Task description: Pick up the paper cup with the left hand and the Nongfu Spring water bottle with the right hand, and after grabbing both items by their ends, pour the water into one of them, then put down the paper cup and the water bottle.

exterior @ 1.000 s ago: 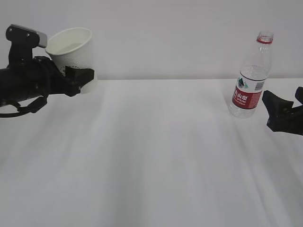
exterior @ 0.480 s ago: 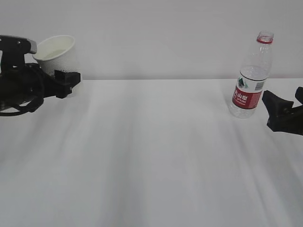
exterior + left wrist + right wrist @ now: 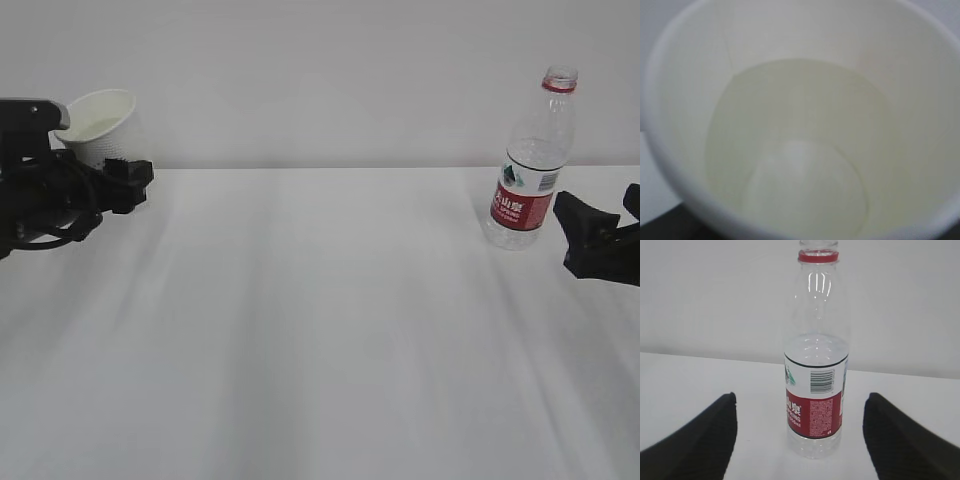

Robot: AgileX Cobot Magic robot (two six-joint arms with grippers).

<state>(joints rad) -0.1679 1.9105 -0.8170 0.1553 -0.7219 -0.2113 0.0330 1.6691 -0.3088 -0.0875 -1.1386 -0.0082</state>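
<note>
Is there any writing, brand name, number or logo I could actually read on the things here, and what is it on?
Red label of the water bottle: white Chinese characters (山泉) and the word SPRING can be read; a column of fine print and a barcode are too small or blurred to read.
Label's upper edge: a green mountain logo, no legible words.
Paper cup: no writing visible, inside or out.

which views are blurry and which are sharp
Left wrist view: soft, the cup too close to focus. Right wrist view: bottle sharp, the black fingers at the edges blurred. Exterior view: even flat light, faint streaks on the table.
</note>
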